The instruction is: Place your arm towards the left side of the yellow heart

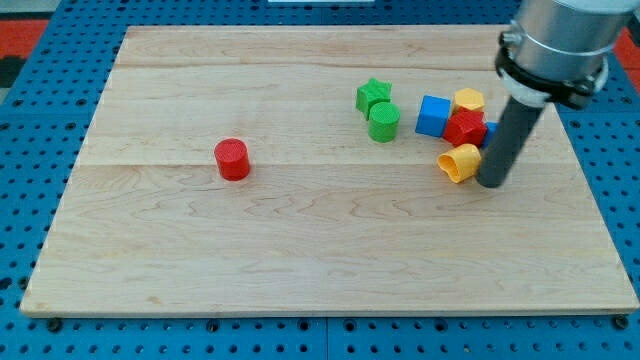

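Single camera view: pale wooden board [300, 250] on a blue pegboard surface [30, 150]. The arm [555, 45] comes in from the board's top right corner, dark rod pointing down, my tip [492, 183] touching the board near the right edge, roughly mid-height. No gripper on this rig, just the bare rod, so nothing open or closed and nothing held. Yellow heart [460, 162] lies just beside my tip, on the tip's left in the view, looks touching or nearly so; it sits tilted. So the tip is at the heart's right side. Cluster just above the heart, toward the top edge: red block [465, 128], shape hard to make out, touching the heart's top; yellow block [468, 101] behind the red one, looks hexagonal; blue cube [433, 115] touching the red block's left side. A sliver of another blue block [489, 130] shows between the red block and the rod, shape hidden. Further left, near the top edge middle: green star [373, 95] with green cylinder [383, 122] touching just below it. Red cylinder [232, 159] alone, well apart, left of the board's centre.
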You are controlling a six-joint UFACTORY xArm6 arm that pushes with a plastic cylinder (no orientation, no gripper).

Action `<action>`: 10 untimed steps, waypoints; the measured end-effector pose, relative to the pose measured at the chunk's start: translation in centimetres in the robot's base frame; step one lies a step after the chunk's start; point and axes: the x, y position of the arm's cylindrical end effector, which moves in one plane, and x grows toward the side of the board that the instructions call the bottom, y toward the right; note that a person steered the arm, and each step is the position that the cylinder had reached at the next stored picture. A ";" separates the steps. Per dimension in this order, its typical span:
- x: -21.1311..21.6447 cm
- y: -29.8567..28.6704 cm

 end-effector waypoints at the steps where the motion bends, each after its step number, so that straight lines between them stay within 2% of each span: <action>1: 1.5 -3.2; 2: 2.1 -2.9; 8: 2.0 -15.1; 10: 2.1 -15.4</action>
